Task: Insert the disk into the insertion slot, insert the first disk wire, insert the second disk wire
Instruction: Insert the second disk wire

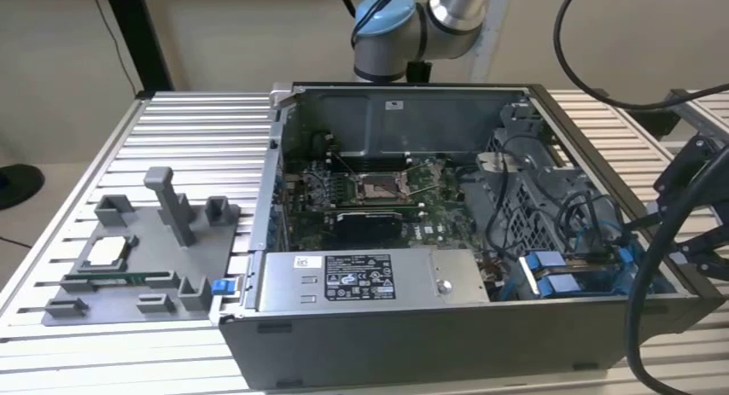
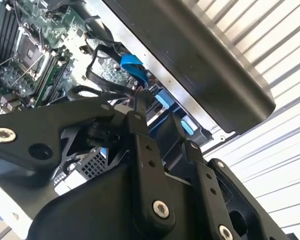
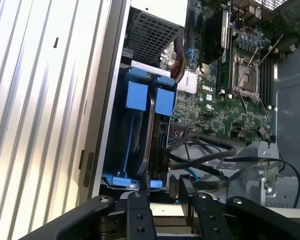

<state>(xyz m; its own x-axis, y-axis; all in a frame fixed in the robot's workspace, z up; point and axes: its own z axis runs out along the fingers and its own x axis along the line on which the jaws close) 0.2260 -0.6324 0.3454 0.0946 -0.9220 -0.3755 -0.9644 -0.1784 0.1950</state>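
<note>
Disk (image 3: 140,100): seated in slot (image 3: 145,66); first step apparently done
Wires (image 3: 200,150): lying near disk; seemingly not plugged yet
Gripper (image 3: 167,200): just beside disk end; open

The arm (image 1: 439,20) runs off the exterior view's top edge. In the second wrist view the pincer (image 2: 164,132) covers most of the disk (image 2: 166,98). In the first wrist view the disk (image 3: 159,135) stands edge-on, its label face hidden, and the pincer (image 3: 167,197) is cut off at the edge.

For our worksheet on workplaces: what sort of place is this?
Probably a robotics lab bench for computer assembly: an open grey metal computer case lies on a ribbed aluminium table, beside a silver-and-blue robot arm.
</note>
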